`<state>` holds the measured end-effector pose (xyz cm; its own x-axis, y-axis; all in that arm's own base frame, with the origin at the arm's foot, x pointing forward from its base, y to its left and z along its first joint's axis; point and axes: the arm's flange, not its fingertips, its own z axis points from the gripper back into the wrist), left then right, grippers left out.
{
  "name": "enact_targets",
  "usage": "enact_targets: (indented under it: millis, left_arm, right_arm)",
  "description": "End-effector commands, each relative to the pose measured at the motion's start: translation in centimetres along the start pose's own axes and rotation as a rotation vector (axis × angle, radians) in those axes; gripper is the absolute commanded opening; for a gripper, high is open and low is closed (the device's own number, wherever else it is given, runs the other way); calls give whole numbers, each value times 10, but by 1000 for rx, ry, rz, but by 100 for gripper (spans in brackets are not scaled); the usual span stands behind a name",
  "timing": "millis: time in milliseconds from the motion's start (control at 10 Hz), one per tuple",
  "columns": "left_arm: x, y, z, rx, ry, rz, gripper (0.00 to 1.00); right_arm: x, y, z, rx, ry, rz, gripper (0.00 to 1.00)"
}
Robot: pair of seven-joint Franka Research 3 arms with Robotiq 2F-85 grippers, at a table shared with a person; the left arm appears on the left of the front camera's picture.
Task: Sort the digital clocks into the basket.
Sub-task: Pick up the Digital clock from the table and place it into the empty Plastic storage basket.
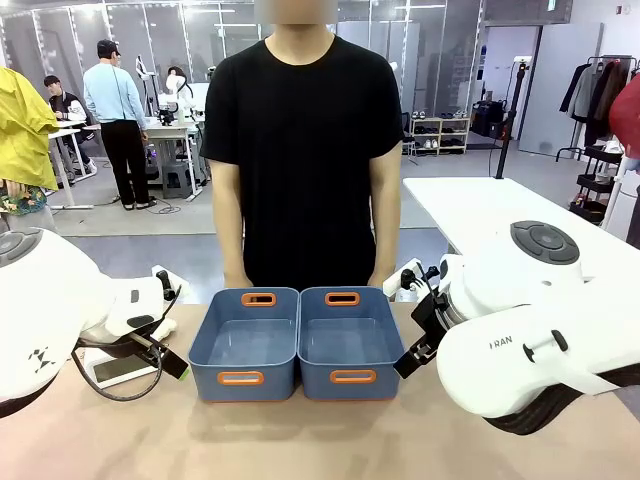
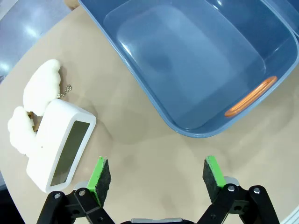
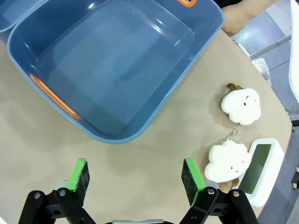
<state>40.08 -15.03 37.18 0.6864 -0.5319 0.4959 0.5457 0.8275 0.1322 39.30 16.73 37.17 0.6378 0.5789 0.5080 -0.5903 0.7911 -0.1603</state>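
Note:
Two empty blue baskets stand side by side mid-table, the left one point(image 1: 245, 345) and the right one point(image 1: 350, 342). One white digital clock point(image 2: 60, 144) with a dark display lies on the table left of my left gripper point(image 2: 156, 175). That gripper is open, with nothing between its pads, and hovers beside the left basket point(image 2: 187, 60). The same clock point(image 1: 118, 368) shows under my left arm. The other clock point(image 3: 261, 170) lies at the lower right of the right wrist view. My right gripper point(image 3: 135, 179) is open, with nothing in it, near the right basket point(image 3: 117, 60).
Two white cloud-shaped soft items point(image 2: 42, 84) lie against the left clock. Two more clouds point(image 3: 240, 105) point(image 3: 228, 161) lie by the right clock. A person in a black shirt point(image 1: 305, 150) stands behind the baskets with a hand point(image 3: 243, 14) at the table's far edge.

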Motion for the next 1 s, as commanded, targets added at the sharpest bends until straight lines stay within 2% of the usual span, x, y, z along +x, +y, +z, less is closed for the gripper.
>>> enact_targets:
  millis: [0,200,300,400,500,600,700,900]
  left_arm:
    - [0,0,0,0,0,1,100]
    - [0,0,0,0,0,0,100]
    - [6,11,13,-19,19,7,100]
    - [14,23,24,-64,59,48,100]
    - [19,40,32,-138,104,91,100]
    - [23,55,41,-257,122,136,100]
    - [20,73,49,-388,127,180,100]
    - [11,103,62,-652,14,313,100]
  right_arm:
    - [0,0,0,0,0,-2,100]
    - [0,0,0,0,0,0,100]
    - [5,-6,18,129,16,-35,100]
    - [10,-19,30,126,65,-65,100]
    - [16,-33,37,195,66,-105,100]
    - [20,-51,48,210,50,-150,100]
    - [17,-69,57,320,17,-215,100]
    - [0,-100,68,550,-72,-377,100]
